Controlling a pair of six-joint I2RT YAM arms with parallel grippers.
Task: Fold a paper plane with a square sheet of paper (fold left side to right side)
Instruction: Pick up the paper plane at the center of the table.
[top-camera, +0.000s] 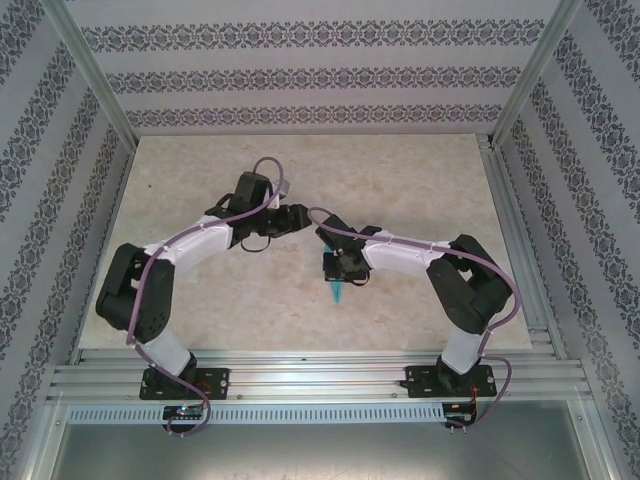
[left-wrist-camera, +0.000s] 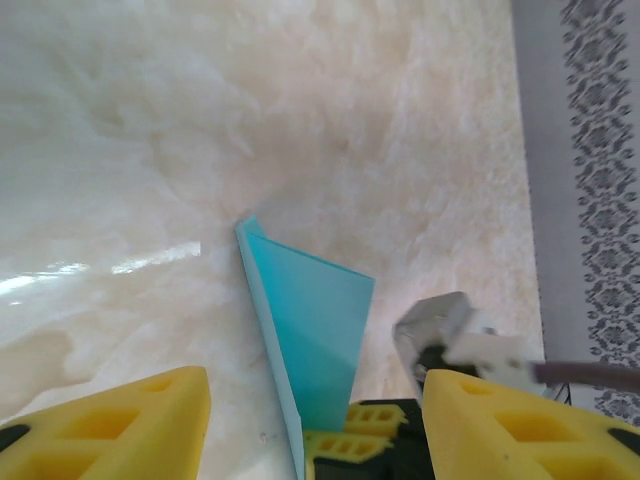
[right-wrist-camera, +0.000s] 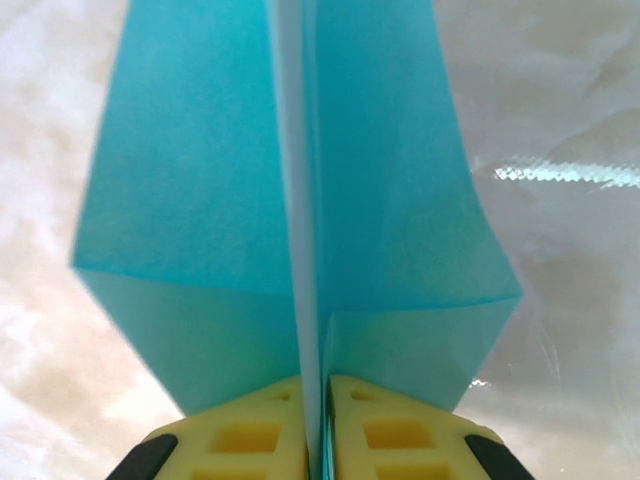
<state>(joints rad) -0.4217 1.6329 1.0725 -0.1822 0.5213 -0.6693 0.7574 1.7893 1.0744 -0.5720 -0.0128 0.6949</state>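
There is one paper plane (right-wrist-camera: 300, 200), turquoise-blue and already creased. Its middle fold stands upright, with two flaps spreading out, one to each side. The right gripper (right-wrist-camera: 317, 392) has its two yellow fingers (right-wrist-camera: 250, 435) pressed together on that middle fold, pinching the paper tight.

From above, the plane (top-camera: 338, 292) shows as a small pointed sliver sticking out under the right gripper (top-camera: 345, 266), near the middle of the table (top-camera: 420, 180) and pointing toward the near edge. I cannot tell whether it touches the tabletop.

In the left wrist view the plane (left-wrist-camera: 310, 320) stands as one tall, slim triangle. The left gripper (left-wrist-camera: 315, 380) is partly open, its two yellow fingers (left-wrist-camera: 140, 425) apart and holding nothing. From above, the left gripper (top-camera: 295, 218) sits near the right one but apart from it. The two arms bend in toward each other.
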